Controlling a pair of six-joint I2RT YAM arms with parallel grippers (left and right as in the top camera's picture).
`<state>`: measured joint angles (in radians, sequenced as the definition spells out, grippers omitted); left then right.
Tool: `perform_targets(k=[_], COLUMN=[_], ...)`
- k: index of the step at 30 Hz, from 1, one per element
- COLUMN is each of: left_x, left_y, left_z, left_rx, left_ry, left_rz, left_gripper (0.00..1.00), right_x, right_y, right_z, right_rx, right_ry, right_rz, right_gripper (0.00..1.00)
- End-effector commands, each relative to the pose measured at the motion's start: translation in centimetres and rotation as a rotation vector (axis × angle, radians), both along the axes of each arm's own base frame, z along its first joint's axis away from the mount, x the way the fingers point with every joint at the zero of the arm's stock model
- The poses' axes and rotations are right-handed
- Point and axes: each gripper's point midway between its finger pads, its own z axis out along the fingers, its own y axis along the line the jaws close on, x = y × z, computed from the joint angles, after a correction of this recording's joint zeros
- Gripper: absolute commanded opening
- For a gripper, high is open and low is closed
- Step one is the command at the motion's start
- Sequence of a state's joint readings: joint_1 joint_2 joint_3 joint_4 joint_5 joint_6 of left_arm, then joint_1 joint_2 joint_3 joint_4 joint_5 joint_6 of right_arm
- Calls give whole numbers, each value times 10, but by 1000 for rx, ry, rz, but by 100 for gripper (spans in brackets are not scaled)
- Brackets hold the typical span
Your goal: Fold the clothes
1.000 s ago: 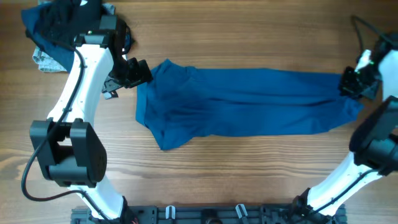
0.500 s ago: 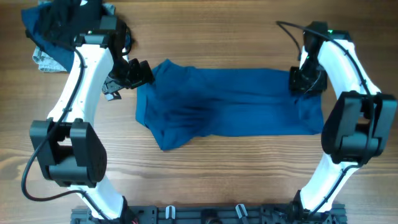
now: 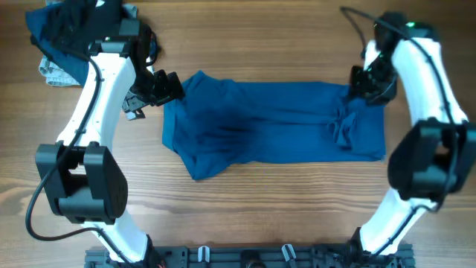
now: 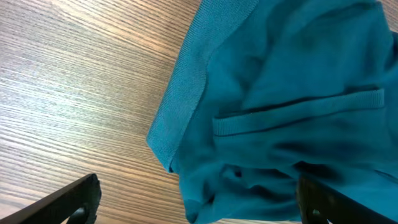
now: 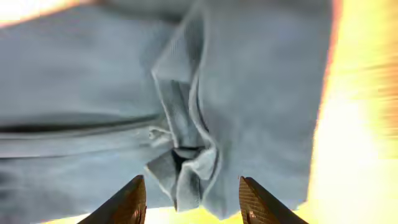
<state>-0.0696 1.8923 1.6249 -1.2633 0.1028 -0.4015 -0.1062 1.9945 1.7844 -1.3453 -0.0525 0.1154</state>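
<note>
The royal-blue shirt point(image 3: 268, 123) lies spread across the middle of the table, its right end folded back with a small bunched fold point(image 3: 343, 125). My left gripper point(image 3: 161, 88) is at the shirt's upper left corner. In the left wrist view it point(image 4: 196, 208) is open wide, with the ribbed blue hem point(image 4: 186, 81) lying loose between the fingers. My right gripper point(image 3: 366, 83) hovers over the shirt's upper right corner. In the right wrist view it point(image 5: 194, 205) is open above the bunched fold point(image 5: 186, 162), holding nothing.
A heap of dark navy, black and pale patterned garments point(image 3: 63, 37) lies at the back left corner, behind my left arm. Bare wood table point(image 3: 282, 201) lies in front of the shirt. The arm bases stand at the front edge.
My right gripper carried the shirt's right end leftward from the far right edge, let it go and rose slightly. The shirt is now shorter, with a bunched fold. The left arm stayed put.
</note>
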Motion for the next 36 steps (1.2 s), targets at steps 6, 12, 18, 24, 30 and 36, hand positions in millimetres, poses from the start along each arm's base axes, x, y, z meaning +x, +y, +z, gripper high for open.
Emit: perform_targets(k=[6,12,18,24,30,36], left_x=[1,1,-1,0,0,0], left_y=[1,1,1,1,1,1], left_z=[4,4,4,4,4,4], left_rx=[-13,-13,-12,-13,-13,-13], left_ry=[-15,-15,-8,-11,-11,-11], left_rz=[2,2,2,2,2,2], left_gripper=[100,100,100,100,100,100], right_x=[-9,-14,-31,-35,-41,-24], right_y=[-49,-4,11,30,44,33], right_z=[18,-41,-81,-83,-85,-38], right_rx=[29,254,318,429,476,403], right_ry=[-95,-91,-73,-78,-55,-169], right_rz=[-140,-86,-89,-86,-84,-39], right_gripper=[6,4,4,4,7,4])
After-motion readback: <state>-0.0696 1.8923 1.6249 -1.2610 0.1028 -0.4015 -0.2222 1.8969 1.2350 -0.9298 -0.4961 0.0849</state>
